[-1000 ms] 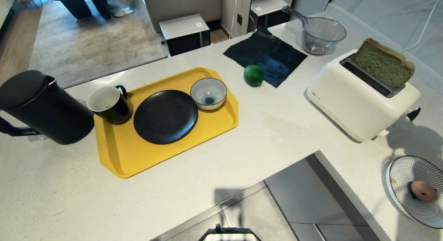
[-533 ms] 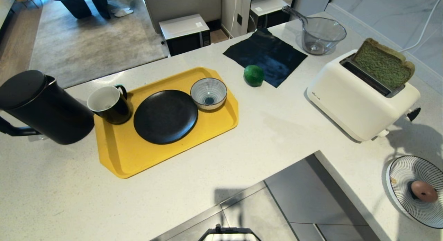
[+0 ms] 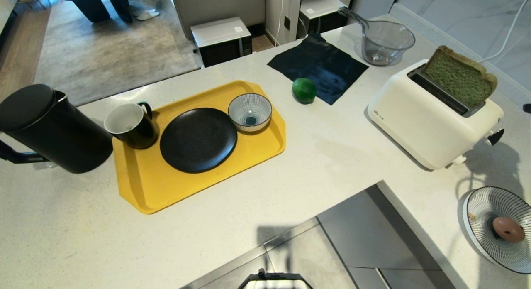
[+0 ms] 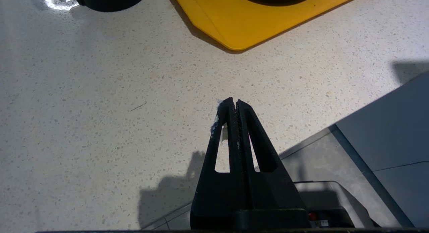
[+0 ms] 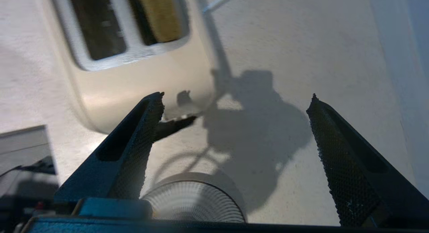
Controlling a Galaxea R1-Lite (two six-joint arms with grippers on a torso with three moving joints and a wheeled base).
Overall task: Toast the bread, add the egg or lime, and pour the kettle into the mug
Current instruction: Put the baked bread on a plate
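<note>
White stone counter [image 3: 332, 156] carries it all: the kettle [image 3: 45, 127] far left beside the mug [image 3: 130, 125], and the toaster [image 3: 431, 118] with the bread [image 3: 460, 79] standing proud of its slot, unpressed. My right gripper [image 5: 234, 126], fingers spread wide, hovers past the toaster's end above its lever [image 5: 174, 124]; I could overshoot it and shove the toaster. My left gripper [image 4: 233, 107] (pressed together) idles. The egg [image 3: 508, 229] could roll if bumped.
</note>
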